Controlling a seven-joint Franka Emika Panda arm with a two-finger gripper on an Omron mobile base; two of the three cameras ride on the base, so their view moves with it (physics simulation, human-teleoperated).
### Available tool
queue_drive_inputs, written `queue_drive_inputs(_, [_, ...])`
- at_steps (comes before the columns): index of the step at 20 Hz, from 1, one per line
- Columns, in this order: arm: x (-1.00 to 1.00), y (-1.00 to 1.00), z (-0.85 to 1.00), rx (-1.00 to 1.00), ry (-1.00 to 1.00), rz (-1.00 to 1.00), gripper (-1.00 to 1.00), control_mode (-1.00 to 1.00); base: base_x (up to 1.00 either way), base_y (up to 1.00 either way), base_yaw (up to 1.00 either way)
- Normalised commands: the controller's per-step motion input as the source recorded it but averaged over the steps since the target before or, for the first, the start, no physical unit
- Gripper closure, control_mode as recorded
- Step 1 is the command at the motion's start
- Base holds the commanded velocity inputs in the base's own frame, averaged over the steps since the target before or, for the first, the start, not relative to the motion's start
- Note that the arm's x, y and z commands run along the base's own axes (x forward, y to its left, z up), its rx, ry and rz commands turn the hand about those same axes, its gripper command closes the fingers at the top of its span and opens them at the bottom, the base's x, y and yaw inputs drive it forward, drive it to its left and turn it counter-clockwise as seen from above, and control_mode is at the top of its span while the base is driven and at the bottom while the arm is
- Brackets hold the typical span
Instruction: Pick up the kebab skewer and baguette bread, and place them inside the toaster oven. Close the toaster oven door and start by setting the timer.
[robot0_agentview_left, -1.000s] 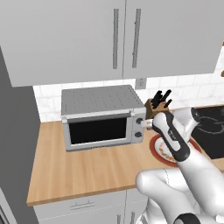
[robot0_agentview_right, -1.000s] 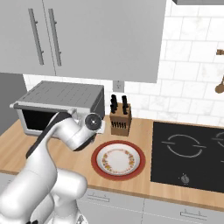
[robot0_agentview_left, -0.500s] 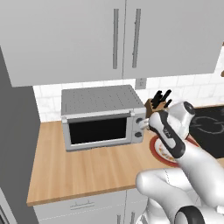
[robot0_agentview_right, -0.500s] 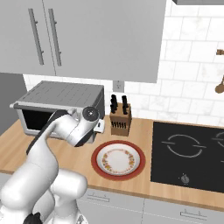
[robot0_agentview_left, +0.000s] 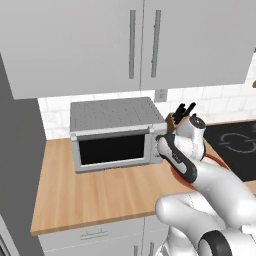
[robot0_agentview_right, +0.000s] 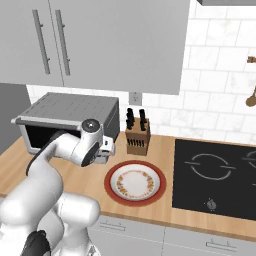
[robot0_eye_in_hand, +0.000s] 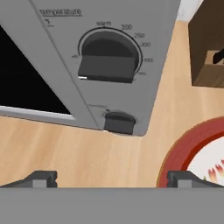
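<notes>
End effector (robot0_eye_in_hand: 112, 179) wide open, empty, hanging by the toaster oven (robot0_agentview_left: 112, 132) knob panel.

Hand view up close: temp knob (robot0_eye_in_hand: 107, 65) and small lower knob (robot0_eye_in_hand: 119, 122), fingertips (robot0_eye_in_hand: 41, 178) spread over bare wooden table (robot0_eye_in_hand: 65, 148), red plate (robot0_eye_in_hand: 192, 148) rim at rt. Right base view adds whole plate, no food on it, knife block (robot0_agentview_right: 137, 134) behind, stovetop (robot0_agentview_right: 215, 175). Left base view: toaster oven door (robot0_agentview_left: 112, 150) shut, dark glass; arm covers most of plate.
</notes>
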Motion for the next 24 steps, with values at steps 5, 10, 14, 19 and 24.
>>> queue_drive_inputs(5, [0.0,0.01,-0.27,-0.05,0.0,0.0,-1.0,-1.0,0.0,0.0,0.0])
queue_drive_inputs(10, [0.08,0.0,-0.37,-0.01,-0.12,0.0,-1.0,-1.0,0.0,0.0,0.0])
queue_drive_inputs(14, [0.36,0.0,-0.03,0.0,-0.04,0.0,-1.0,-1.0,0.0,0.0,0.0])
queue_drive_inputs(19, [0.15,0.05,-0.08,0.0,0.0,0.0,-1.0,-1.0,0.0,0.0,0.0])
queue_drive_inputs(24, [0.0,0.1,-0.07,0.0,0.0,0.0,-1.0,-1.0,0.0,0.0,0.0])
